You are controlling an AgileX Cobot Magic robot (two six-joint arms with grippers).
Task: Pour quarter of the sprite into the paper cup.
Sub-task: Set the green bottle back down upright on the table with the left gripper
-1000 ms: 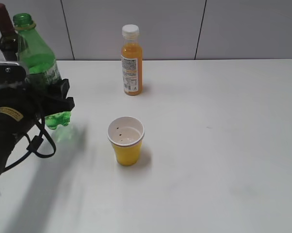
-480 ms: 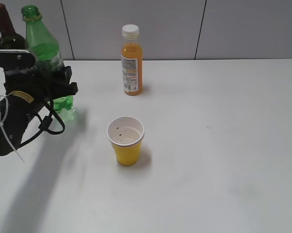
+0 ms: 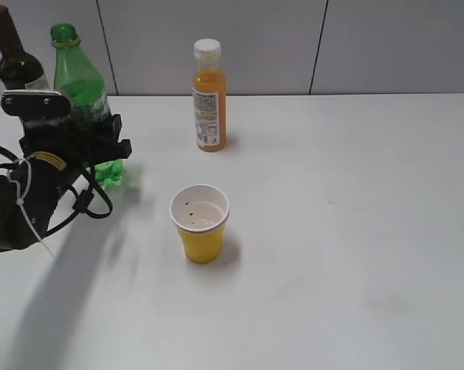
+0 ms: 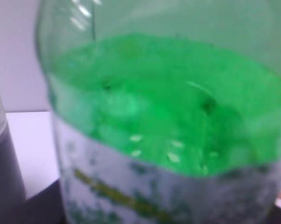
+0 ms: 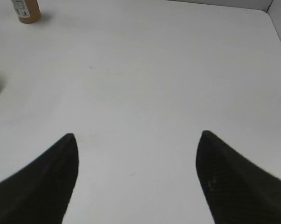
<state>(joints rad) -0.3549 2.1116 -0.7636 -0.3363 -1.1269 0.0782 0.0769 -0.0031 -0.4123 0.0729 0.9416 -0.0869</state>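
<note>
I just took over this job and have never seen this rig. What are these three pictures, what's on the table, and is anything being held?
This is a two-armed robot at a white table. The wide picture comes from a camera in front, looking down at a slant. The other two come from cameras on the wrists.

On the table: a green sprite bottle, capped and upright, a dark wine bottle behind it, an orange bottle with a white cap, and a yellow paper cup in the middle, standing apart from everything.

The left gripper is closed around the sprite's lower half. That is why the left wrist picture is filled with blurred green plastic and label. The bottle's base appears to be at or near the table; I cannot tell which.

The right gripper is open over bare table, holding nothing.
</note>
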